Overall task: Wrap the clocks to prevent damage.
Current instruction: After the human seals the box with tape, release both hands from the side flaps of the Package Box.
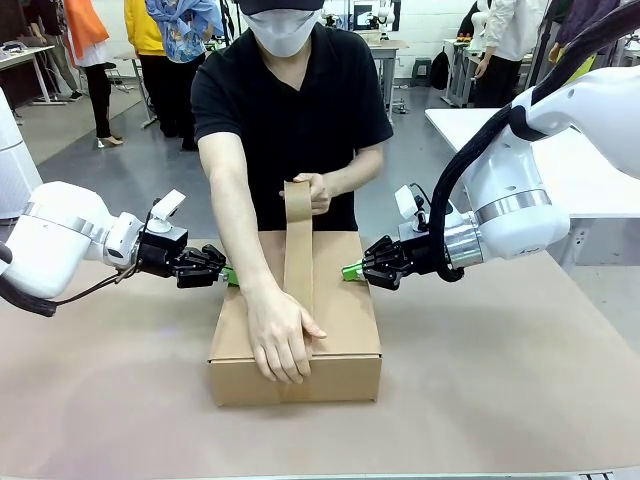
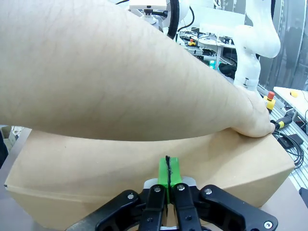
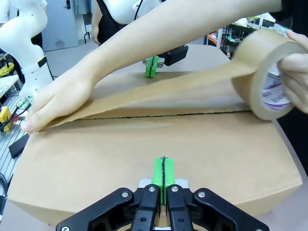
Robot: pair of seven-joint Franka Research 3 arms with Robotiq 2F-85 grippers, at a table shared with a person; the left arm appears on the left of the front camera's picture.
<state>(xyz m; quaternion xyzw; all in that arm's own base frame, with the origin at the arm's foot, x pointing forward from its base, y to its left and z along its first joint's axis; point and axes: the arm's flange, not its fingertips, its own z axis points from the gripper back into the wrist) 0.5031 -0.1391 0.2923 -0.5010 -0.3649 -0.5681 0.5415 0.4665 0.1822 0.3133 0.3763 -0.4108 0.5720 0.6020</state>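
A closed cardboard box [image 1: 345,305] lies mid-table; the clocks are hidden. A person presses brown tape [image 1: 298,250] onto the box's near edge with one hand [image 1: 285,340] and pulls the tape roll [image 3: 267,77] back with the other. My left gripper [image 1: 228,274] is shut, green tips against the box's left side [image 2: 96,178], under the person's forearm [image 2: 120,72]. My right gripper [image 1: 350,270] is shut, tips touching the box's right side [image 3: 144,139]. Both grippers [image 2: 167,171] [image 3: 163,171] hold nothing.
The brown table top [image 1: 120,400] has free room around the box on all near sides. A white table [image 1: 590,170] stands behind my right arm. People stand farther back in the room.
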